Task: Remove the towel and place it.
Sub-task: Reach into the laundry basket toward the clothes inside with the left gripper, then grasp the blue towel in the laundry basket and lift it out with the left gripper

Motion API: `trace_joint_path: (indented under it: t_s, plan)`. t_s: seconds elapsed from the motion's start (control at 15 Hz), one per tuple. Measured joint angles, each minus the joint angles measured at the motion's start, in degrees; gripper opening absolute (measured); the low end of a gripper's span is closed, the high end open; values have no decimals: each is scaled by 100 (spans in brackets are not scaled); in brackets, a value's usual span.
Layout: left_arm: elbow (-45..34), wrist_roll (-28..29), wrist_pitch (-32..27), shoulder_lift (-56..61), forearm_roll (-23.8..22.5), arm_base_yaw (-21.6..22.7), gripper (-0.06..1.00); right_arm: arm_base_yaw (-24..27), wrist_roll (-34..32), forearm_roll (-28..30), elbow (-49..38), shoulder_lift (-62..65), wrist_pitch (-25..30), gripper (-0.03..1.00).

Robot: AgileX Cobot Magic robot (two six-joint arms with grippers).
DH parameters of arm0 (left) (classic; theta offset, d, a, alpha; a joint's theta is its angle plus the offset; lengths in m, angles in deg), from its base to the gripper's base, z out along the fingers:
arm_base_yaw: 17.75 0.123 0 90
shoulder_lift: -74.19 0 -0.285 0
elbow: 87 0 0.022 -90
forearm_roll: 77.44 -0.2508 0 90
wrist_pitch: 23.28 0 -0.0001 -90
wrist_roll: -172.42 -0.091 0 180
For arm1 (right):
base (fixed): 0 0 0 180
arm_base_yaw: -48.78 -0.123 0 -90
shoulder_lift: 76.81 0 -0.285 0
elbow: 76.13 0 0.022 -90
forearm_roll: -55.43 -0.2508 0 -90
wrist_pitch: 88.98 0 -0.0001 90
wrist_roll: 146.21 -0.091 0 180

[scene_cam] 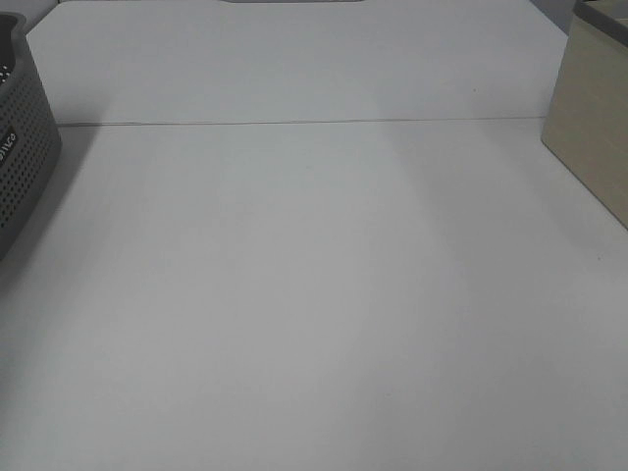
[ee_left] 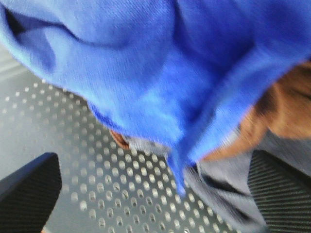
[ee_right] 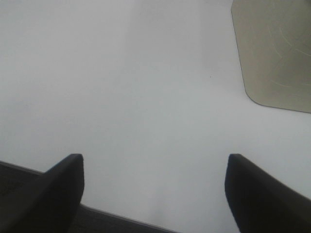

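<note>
Looking for the towel [ee_left: 160,73], you find it only in the left wrist view; it is a soft blue heap, bunched and folded over itself, inside the grey basket [ee_left: 58,121] with the little holes; it lies on top of an orange cloth [ee_left: 291,107] and a grey cloth [ee_left: 228,189], so it looks like the top thing in the pile, and that is likely why it can come out first; the picture is blurry, so I cannot tell you where its tag is.

Your left claw [ee_left: 155,191] hangs right over the heap with its two dark fingers [ee_left: 29,189] wide apart, one on each side; nothing is pinched between them; I think they are spread like that so they can go down around a thick fold of blue cloth.

Your right claw [ee_right: 155,191] is wide apart too and holds nothing; it hangs over the bare white bench [ee_right: 121,87], near a corner of the beige box [ee_right: 277,53]; my guess is that it is kept there to be out of the way.

From the high camera you see the basket at the left edge of the bench and the box at the right edge, well apart; neither arm shows there, and neither does the towel; the task looks hardly begun; the next move needs a good bite on the blue cloth alone, because the cloths under it could come up too.
</note>
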Motion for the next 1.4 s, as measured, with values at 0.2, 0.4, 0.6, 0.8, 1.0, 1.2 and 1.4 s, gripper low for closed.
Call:
trace_joint_path:
  t_s: [0.2, 0.4, 0.6, 0.8, 1.0, 1.2, 1.4]
  plan:
    - [453, 0, -46, -481, 160, 0, 99, 0, 0, 0, 0, 0, 0, 78]
    - [544, -160, -86, -596, 309, 0, 95, 0, 0, 0, 0, 0, 0, 78]
    - [544, -447, -401, -653, 332, 0, 79, 0, 0, 0, 0, 0, 0, 78]
    - [544, -470, -413, -659, 424, 0, 52, 0, 0, 0, 0, 0, 0, 78]
    - [544, -470, -413, -665, 430, 0, 18, 0, 0, 0, 0, 0, 0, 78]
    - [544, -453, -424, -665, 430, 0, 0, 0, 0, 0, 0, 0, 0, 78]
    - [544, -453, -458, -665, 464, 0, 0, 0, 0, 0, 0, 0, 0, 78]
